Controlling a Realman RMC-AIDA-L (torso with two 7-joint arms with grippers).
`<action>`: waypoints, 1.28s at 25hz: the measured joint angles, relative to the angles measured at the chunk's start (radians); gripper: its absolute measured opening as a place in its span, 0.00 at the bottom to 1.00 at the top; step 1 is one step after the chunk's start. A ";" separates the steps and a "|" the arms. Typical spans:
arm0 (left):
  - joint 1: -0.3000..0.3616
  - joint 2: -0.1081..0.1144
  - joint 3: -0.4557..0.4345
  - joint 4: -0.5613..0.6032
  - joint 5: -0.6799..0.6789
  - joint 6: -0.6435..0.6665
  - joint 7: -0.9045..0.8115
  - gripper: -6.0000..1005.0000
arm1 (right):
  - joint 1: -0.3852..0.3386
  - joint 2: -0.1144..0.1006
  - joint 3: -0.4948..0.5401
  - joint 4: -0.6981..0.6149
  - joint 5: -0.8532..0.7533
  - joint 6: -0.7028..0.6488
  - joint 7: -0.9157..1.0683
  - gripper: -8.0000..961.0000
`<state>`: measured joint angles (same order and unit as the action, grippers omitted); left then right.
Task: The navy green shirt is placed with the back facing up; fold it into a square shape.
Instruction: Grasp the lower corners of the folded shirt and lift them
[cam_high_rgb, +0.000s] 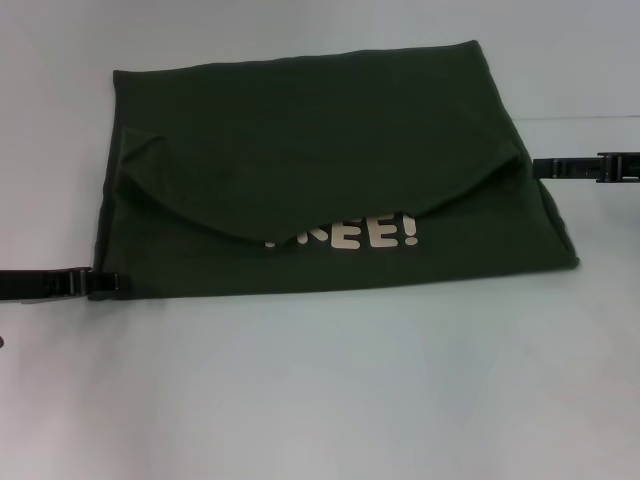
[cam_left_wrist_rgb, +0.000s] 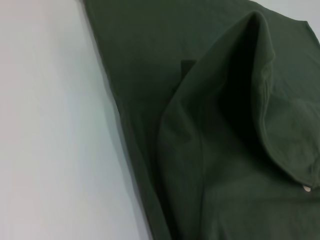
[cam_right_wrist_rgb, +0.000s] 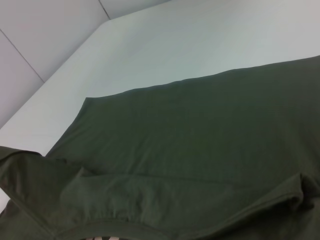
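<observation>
Shirt count 1: navy green shirt (cam_high_rgb: 330, 170) folded on white table (cam_high_rgb: 320, 400), curved flap over white lettering (cam_high_rgb: 360, 233) | left gripper (cam_high_rgb: 100, 283) at its near-left corner, finger state unclear | right gripper (cam_high_rgb: 545, 168) at right edge, finger state unclear

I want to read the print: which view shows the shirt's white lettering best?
The head view: the white lettering reads "EE!" below the folded flap of the navy green shirt. The left wrist view catches only a white speck at the flap's edge. The right wrist view shows only a sliver under the hem.
</observation>
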<state>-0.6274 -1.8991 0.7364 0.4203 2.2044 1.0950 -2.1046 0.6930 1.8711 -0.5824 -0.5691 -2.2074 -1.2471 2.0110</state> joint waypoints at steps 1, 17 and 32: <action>0.000 0.000 0.000 0.000 0.000 0.000 0.000 0.44 | 0.000 0.000 0.000 0.000 0.000 0.000 0.000 0.98; -0.014 0.006 0.015 -0.001 0.015 -0.009 -0.020 0.27 | -0.003 0.002 -0.001 0.000 0.000 -0.004 0.003 0.99; -0.018 0.006 0.008 0.001 0.015 0.005 -0.024 0.02 | 0.094 -0.026 -0.126 -0.001 -0.292 -0.024 0.357 0.99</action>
<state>-0.6458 -1.8928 0.7442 0.4211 2.2197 1.0999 -2.1288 0.7870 1.8453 -0.7084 -0.5699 -2.4990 -1.2708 2.3676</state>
